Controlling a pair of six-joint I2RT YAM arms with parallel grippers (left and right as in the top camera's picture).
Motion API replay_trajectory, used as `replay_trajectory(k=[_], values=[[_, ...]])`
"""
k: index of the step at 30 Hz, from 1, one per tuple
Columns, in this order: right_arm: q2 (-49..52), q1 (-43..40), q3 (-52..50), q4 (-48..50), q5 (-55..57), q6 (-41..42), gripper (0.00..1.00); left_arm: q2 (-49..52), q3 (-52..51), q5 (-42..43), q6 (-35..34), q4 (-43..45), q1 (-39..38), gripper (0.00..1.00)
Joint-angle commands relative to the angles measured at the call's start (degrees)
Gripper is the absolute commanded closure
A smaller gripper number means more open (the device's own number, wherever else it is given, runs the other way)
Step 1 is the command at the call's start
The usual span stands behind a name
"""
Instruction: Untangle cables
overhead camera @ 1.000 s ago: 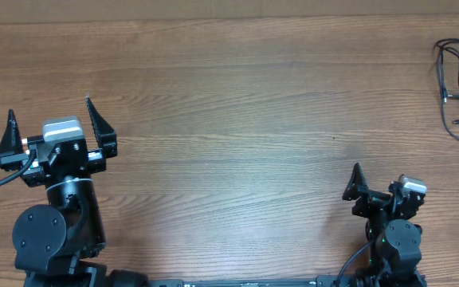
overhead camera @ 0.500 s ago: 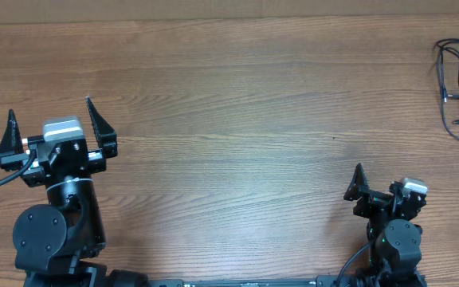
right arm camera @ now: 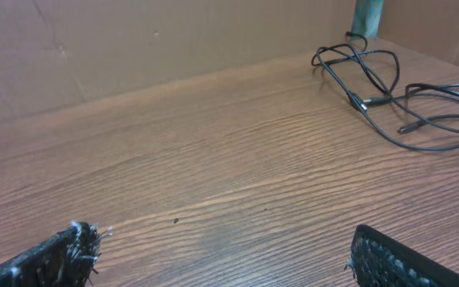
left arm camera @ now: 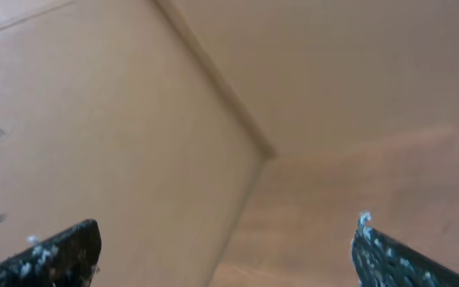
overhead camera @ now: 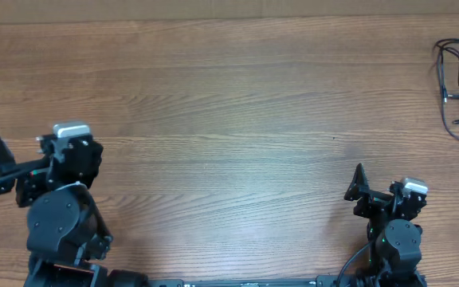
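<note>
The left tool (left arm camera: 224, 226) stands wide open with nothing between its fingers. The fingers are black, wedge-shaped, and rough with pale flecks. The wrist is rolled sideways, so from overhead one pointed finger juts left of the black arm body. Its camera looks slantwise at a plain brown cardboard wall (left arm camera: 94, 119) where that wall meets the wood.

The right tool (right arm camera: 220, 237) is also spread fully and holds nothing. Its dark fingertips are frayed and gritty-looking. That arm sits folded low at the near right edge, aimed level across the tabletop (overhead camera: 229, 119), which is brown wood with long, fine grain lines running crosswise.

The cables (right arm camera: 373, 100) lie at the far right edge of the tabletop, well apart from both tools. They are thin, glossy black wires in loose overlapping loops, with a small metal-tipped plug among them. A teal upright post (right arm camera: 366, 16) stands just behind them.
</note>
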Motion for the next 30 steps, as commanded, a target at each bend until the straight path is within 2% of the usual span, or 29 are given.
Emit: replay_trajectory(k=[1, 3, 8, 12, 16, 19, 21, 26, 30], values=[[-0.24, 0.17, 0.00, -1.01, 0.96, -0.44, 0.00, -0.28, -0.04, -3.61, 3.02, -4.48, 0.48, 0.00], [-0.24, 0.17, 0.00, -1.01, 0.96, -0.44, 0.00, -0.17, -0.04, -0.79, 1.31, -5.92, 0.46, 0.00], [-0.24, 0.17, 0.00, -1.01, 0.98, -0.44, 0.00, -0.26, -1.25, 13.60, -20.35, -5.84, 1.68, 0.00], [-0.24, 0.17, 0.00, -1.01, 0.98, -0.44, 0.00, -1.90, -8.31, 23.21, -33.14, 1.53, 3.21, 0.00], [-0.24, 0.17, 0.00, -1.01, 0.98, -0.44, 0.00, -6.40, -20.37, 31.04, -35.76, 16.11, 3.21, 0.01], [-0.24, 0.17, 0.00, -1.01, 0.98, -0.44, 0.00, -11.06, -30.88, 32.65, -37.55, 28.74, 3.26, 0.00], [-0.24, 0.17, 0.00, -1.01, 0.98, -0.44, 0.00, -13.81, -35.87, 33.86, -37.55, 33.70, 3.26, 0.00], [-0.24, 0.17, 0.00, -1.01, 0.96, -0.44, 0.00, -20.00, -44.96, 34.05, -37.55, 39.98, 3.98, 0.00], [-0.24, 0.17, 0.00, -1.01, 0.96, -0.44, 0.00, -23.04, -47.21, 35.56, -37.51, 40.37, 6.08, 0.00]])
